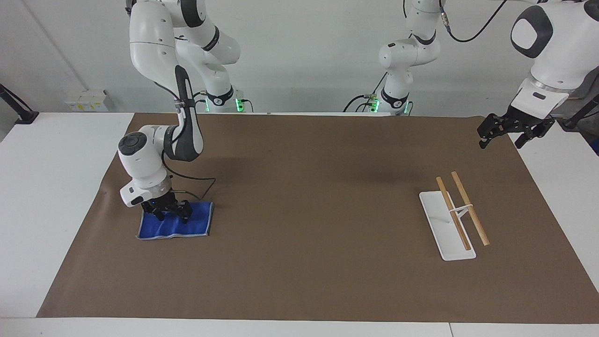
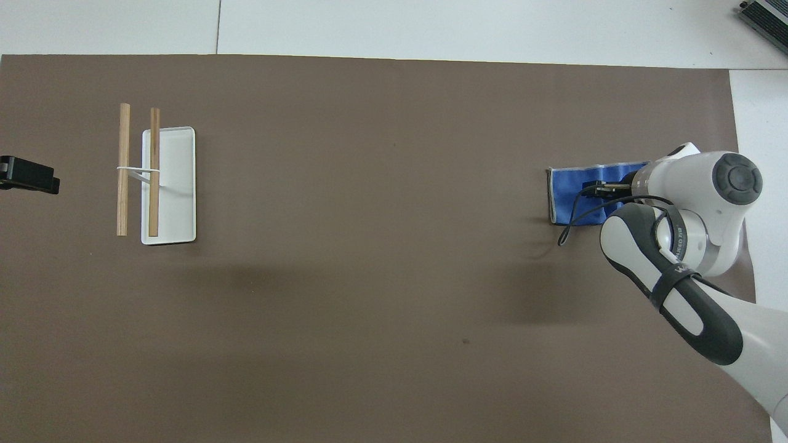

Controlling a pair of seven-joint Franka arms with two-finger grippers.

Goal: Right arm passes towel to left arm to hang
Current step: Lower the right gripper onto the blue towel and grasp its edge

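- Bases first: you have both arms mounted at the robots' edge of the white table. The brown mat covers most of the tabletop in front of them.
- Your left arm waits. It holds the left gripper up in the air over the mat's edge at the left arm's end of the table. Its fingers are spread wide and nothing is between them. In the overhead view only the black tip of that gripper shows at the picture's edge.
- Your right arm bends down steeply at the right arm's end of the table, with its loose black cable looping onto the mat beside it.
- The right gripper is down on the towel, at the middle of the cloth. Its fingers stand apart with their tips on the blue fabric. No cloth is pinched between them yet.
- The towel lies on the mat at the right arm's end, wrinkled, with its pale edging showing along the sides.
- The rack stands well apart from the towel, toward the left arm's end. It has a white base and two wooden bars raised side by side on a thin white support.
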